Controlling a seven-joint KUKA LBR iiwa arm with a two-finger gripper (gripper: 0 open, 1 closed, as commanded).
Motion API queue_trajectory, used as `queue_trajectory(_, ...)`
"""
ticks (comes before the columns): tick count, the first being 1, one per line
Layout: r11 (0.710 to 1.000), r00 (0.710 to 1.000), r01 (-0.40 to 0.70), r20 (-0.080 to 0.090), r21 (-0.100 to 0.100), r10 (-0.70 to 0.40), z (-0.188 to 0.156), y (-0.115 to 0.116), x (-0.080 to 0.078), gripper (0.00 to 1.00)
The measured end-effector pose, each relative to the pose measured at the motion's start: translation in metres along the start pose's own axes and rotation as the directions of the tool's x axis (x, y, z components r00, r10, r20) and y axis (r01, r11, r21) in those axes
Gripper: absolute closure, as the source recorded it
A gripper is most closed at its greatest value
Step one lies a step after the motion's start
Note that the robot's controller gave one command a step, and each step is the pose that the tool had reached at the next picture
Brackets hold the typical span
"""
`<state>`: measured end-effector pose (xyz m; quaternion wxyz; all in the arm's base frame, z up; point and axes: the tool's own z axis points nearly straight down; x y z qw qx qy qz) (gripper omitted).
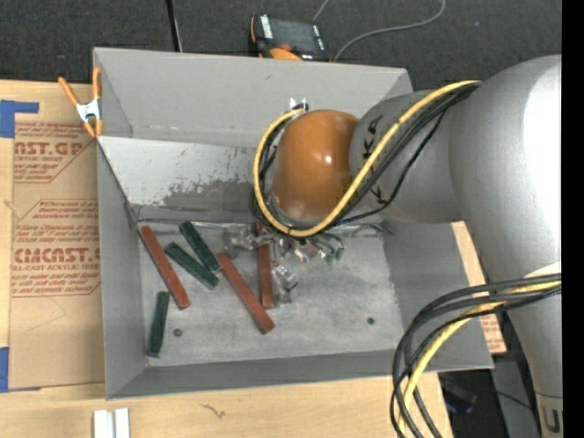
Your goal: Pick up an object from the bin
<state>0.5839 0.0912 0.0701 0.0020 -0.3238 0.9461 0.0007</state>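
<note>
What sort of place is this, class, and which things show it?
Probably a robotics lab: a cabled robot arm reaches into a grey metal bin of red-brown sticks and dark green sticks.

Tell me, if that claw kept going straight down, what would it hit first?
Most likely the short red-brown stick directly under the gripper, next to a longer slanted red-brown stick. Depth is hard to judge from above, so it could instead land on the grey bin floor.

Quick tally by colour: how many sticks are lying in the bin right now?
Red-brown sticks: 3
Dark green sticks: 3
Total: 6 in view; the gripper could be hiding more beneath it.
</note>
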Motion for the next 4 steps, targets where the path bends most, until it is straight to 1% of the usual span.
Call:
queue_trajectory(1, 0.860, 0.860, 0.510, -0.003, -0.004, -0.510, 0.001, 0.011, 0.028, 0.00)
queue_trajectory(2, 0.861, 0.861, 0.509, -0.001, -0.003, -0.509, 0.000, 0.011, 0.027, 1.00)
queue_trajectory(3, 0.836, 0.836, 0.548, -0.007, -0.019, -0.548, -0.005, -0.027, 0.014, 1.00)
queue_trajectory(4, 0.801, 0.801, 0.598, 0.001, 0.005, -0.598, -0.152, -0.012, 0.035, 1.00)
